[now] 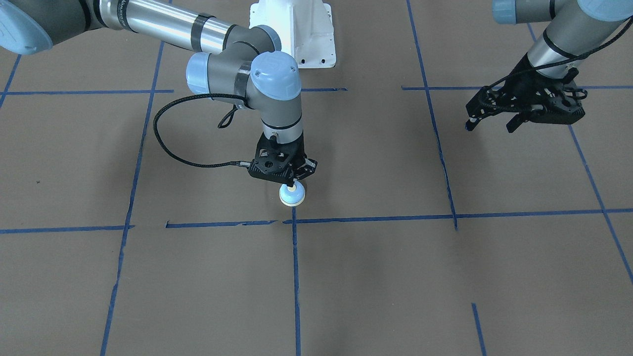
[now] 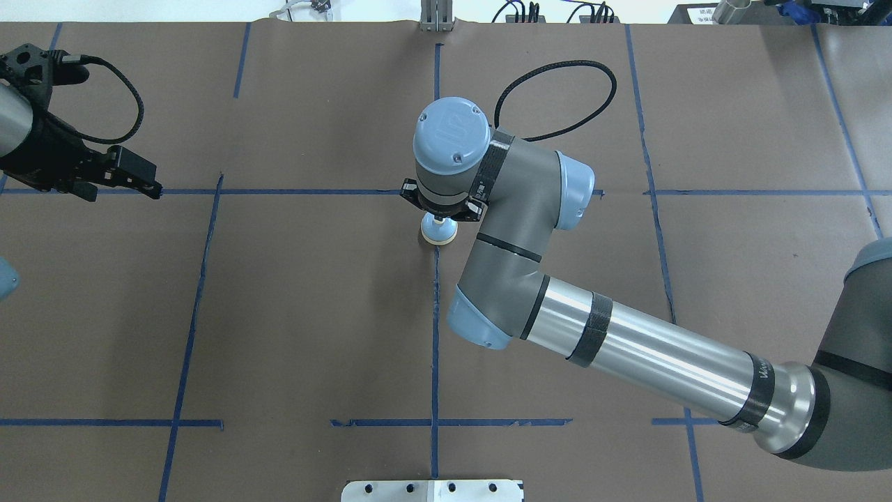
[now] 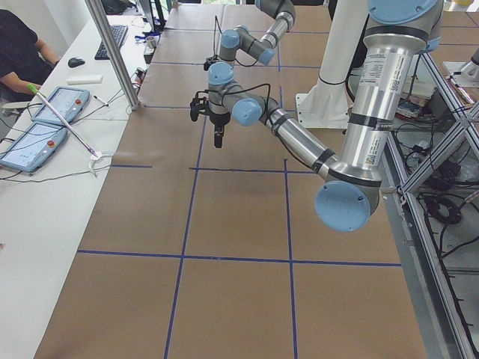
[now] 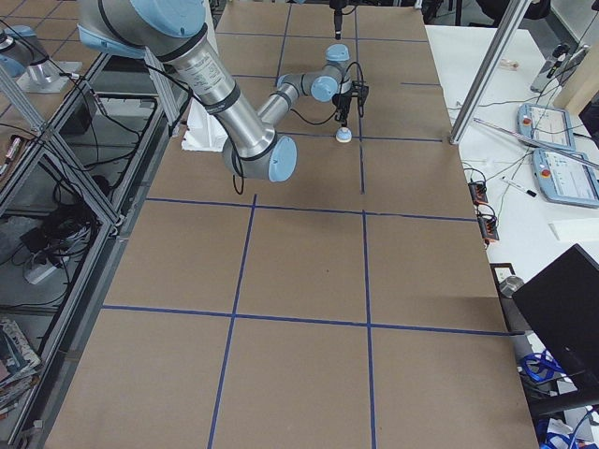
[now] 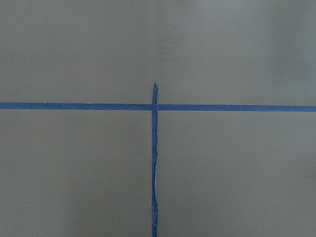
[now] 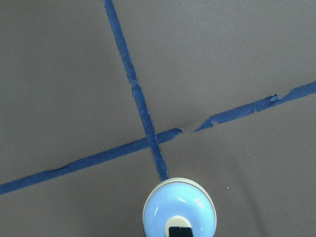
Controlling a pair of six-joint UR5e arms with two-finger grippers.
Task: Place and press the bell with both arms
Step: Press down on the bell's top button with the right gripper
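Observation:
The light-blue bell (image 1: 292, 196) with its cream rim stands on the brown table at a crossing of blue tape lines. It also shows in the overhead view (image 2: 440, 234) and the right wrist view (image 6: 178, 212). My right gripper (image 1: 295, 184) points straight down over it. Its two black fingertips (image 6: 173, 232) are pressed together just above the cream button on top. My left gripper (image 1: 488, 127) is open and empty. It hangs above the table far off to the robot's left, and it also shows in the overhead view (image 2: 124, 194).
The white bolted pedestal (image 1: 306, 34) stands at the robot's edge behind the bell. Blue tape lines (image 5: 154, 163) split the brown table into squares. An operator's desk with tablets (image 3: 45, 120) runs along the far side.

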